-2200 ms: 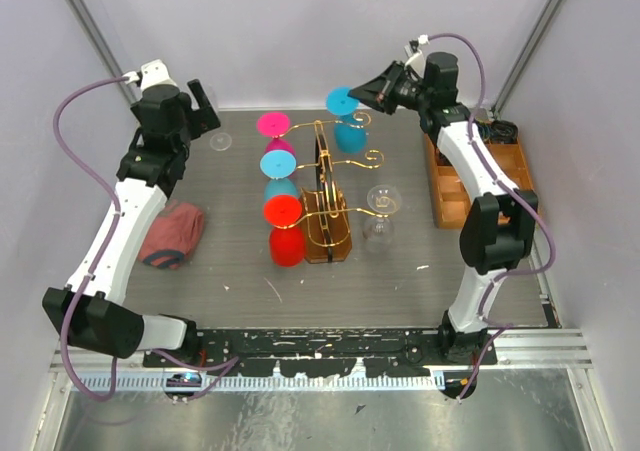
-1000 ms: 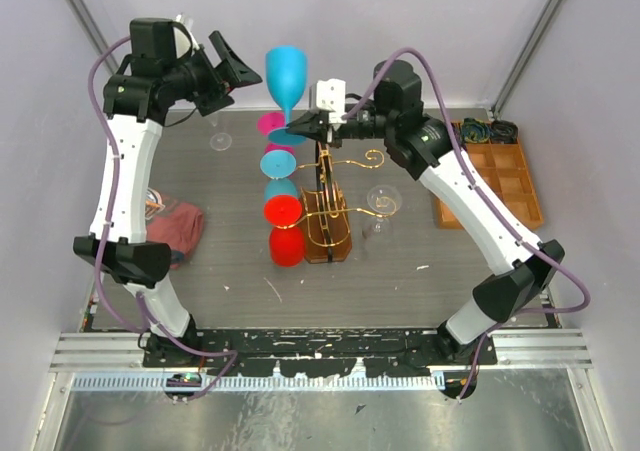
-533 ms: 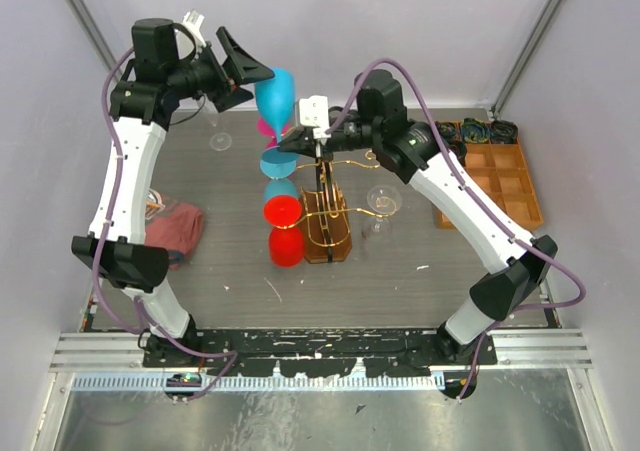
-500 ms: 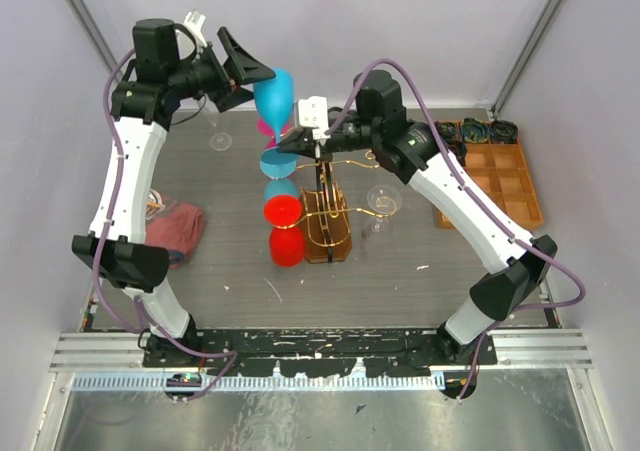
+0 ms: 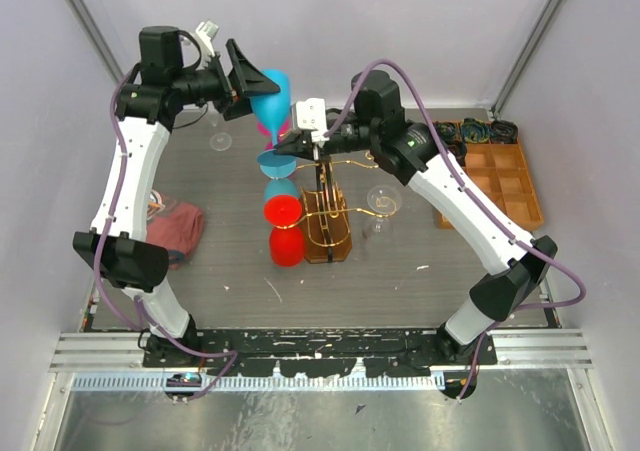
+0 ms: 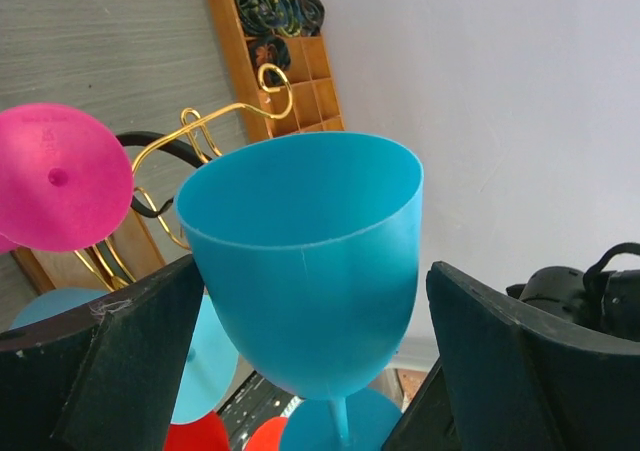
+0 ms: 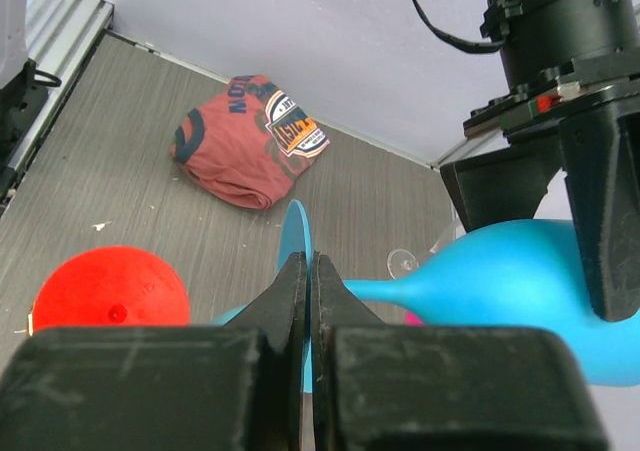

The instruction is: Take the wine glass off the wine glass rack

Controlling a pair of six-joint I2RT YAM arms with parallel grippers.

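A blue wine glass (image 5: pixel 271 95) hangs in the air above the back of the table, tipped over with its bowl toward the back. My right gripper (image 5: pixel 284 146) is shut on the edge of its flat foot (image 7: pixel 297 229); its tips show in the right wrist view (image 7: pixel 308 267). The left gripper (image 5: pixel 262 83) is open, one finger (image 6: pixel 130 361) on each side of the blue bowl (image 6: pixel 310 261), with gaps both sides. The gold wire wine glass rack (image 5: pixel 330 206) stands mid-table, holding pink (image 5: pixel 266 125), cyan (image 5: pixel 277 162), red (image 5: pixel 284 212) and clear (image 5: pixel 380 204) glasses.
A folded red cloth (image 5: pixel 172 233) lies at the left. A small clear glass (image 5: pixel 220 141) stands at the back left. An orange-brown wooden tray (image 5: pixel 492 176) with compartments sits at the right. Grey walls close in the back and sides.
The right gripper has turned the blue glass from upside down to bowl toward the back. The left gripper has moved right, so its open fingers now flank the bowl.
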